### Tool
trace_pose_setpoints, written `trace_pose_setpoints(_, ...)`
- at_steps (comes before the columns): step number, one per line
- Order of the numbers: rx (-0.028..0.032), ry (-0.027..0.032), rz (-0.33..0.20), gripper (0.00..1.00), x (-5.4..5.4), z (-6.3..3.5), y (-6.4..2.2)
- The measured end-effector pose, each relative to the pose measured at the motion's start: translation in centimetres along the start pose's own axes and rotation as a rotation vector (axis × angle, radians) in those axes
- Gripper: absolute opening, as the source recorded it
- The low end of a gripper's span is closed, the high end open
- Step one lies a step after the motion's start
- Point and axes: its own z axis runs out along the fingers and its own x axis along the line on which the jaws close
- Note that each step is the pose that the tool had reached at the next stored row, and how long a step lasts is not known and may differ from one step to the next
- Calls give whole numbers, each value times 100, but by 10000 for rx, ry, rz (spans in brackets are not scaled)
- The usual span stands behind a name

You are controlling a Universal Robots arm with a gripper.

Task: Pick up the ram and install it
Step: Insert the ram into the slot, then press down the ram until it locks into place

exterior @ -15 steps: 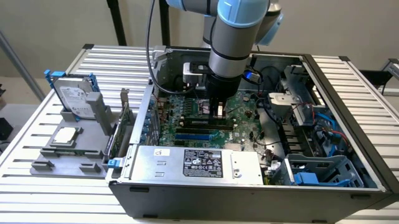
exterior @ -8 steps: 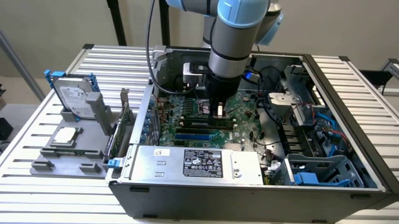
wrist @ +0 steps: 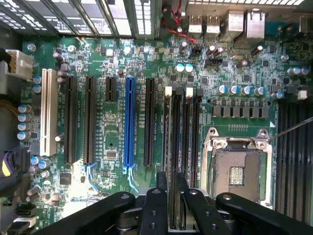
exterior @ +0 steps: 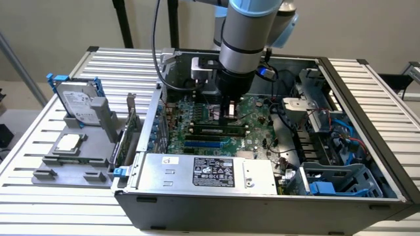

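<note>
The ram [wrist: 174, 147] shows edge-on as a thin grey-green strip standing in one of the black memory slots on the green motherboard [wrist: 112, 161]. White slot latches sit at its far end. My gripper [wrist: 171, 188] straddles its near end. One black finger [wrist: 161, 183] stands on each side of the stick, close beside it, and the jaws look slightly parted. In the exterior view my gripper [exterior: 229, 114] reaches straight down into the open computer case [exterior: 262, 201], low over the memory slots in the middle of the board.
An empty processor socket [wrist: 237, 166] lies beside the memory slots, and a blue expansion slot [wrist: 129, 122] among black ones on the other side. A power supply [exterior: 210, 172] fills the case front. Outside, at the exterior view's left, a grey fixture [exterior: 49, 169] holds a hard drive [exterior: 77, 101] and a processor chip [exterior: 69, 142].
</note>
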Motion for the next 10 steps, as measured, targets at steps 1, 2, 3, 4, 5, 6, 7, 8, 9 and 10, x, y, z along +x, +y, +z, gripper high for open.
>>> trace_pose_setpoints(1,-1,-12,0,20,1,-15,27)
trace_pose_setpoints(2,0,-20,0,13,1,-20,50)
trace_pose_setpoints(3,0,-24,0,11,1,-20,57)
trace_pose_setpoints(4,1,-26,-1,11,0,-20,57)
trace_pose_setpoints(5,1,-25,-1,11,1,-20,57)
trace_pose_setpoints(6,1,-25,-1,11,1,-20,57)
trace_pose_setpoints(7,-1,-23,-1,11,1,-21,57)
trace_pose_setpoints(8,-1,-23,-1,11,1,-21,57)
trace_pose_setpoints(9,0,-23,-1,11,1,-21,57)
trace_pose_setpoints(10,0,-23,-1,11,1,-21,57)
